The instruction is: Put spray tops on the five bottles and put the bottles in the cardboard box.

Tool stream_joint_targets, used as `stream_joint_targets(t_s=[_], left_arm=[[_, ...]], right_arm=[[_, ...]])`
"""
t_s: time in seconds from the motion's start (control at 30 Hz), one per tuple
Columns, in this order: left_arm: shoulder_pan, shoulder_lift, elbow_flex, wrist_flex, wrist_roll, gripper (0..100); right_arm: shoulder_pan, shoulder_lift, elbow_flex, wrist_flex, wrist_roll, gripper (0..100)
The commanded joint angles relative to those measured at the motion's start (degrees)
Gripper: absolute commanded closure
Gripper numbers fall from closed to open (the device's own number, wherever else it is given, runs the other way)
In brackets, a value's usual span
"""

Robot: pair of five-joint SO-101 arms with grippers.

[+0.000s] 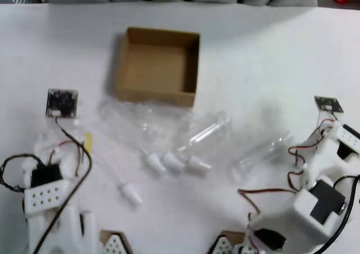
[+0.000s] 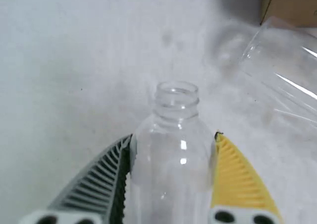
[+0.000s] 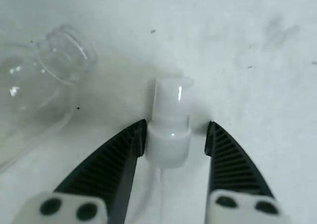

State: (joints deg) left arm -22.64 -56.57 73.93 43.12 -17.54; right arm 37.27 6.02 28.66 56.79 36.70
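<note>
My left gripper, one finger grey and one yellow, is shut on a clear bottle whose open neck points away from the wrist. My right gripper stands open over the table. A white spray top sits between its black fingers, against one finger with a gap to the other. The cardboard box stands at the back centre with nothing inside. Three spray tops lie in a row mid-table, and one more spray top lies nearer the left arm.
Several clear bottles lie on their sides between the arms, one in front of the box and one by the right arm. Another bottle lies just beyond the held one. A bottle neck lies beside the right gripper.
</note>
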Motion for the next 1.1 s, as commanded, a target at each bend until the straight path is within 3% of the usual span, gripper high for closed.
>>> stream_joint_targets(t_s=[0.0,0.1,0.53,0.73,0.9,1.07], left_arm=[[0.5,-1.5,-0.5,-1.4,-1.3,97],[0.7,-1.5,-0.5,-1.4,-1.4,97],[0.7,-1.5,-0.7,-1.3,-1.2,97],[0.7,-1.5,-1.8,-1.1,1.2,97],[1.0,-1.5,-10.9,8.2,5.1,97],[5.8,-1.5,-19.6,14.2,8.5,97]], right_arm=[[-0.7,-0.7,-3.3,-0.1,0.1,89.9],[-0.7,-1.6,-3.8,1.8,0.4,99.1],[-0.6,-18.3,-9.8,27.5,0.5,98.2],[-1.3,-31.0,-1.3,30.0,0.5,98.2],[-5.7,-41.0,5.7,30.0,0.1,98.2],[-11.6,-49.2,7.0,30.4,-0.4,98.1]])
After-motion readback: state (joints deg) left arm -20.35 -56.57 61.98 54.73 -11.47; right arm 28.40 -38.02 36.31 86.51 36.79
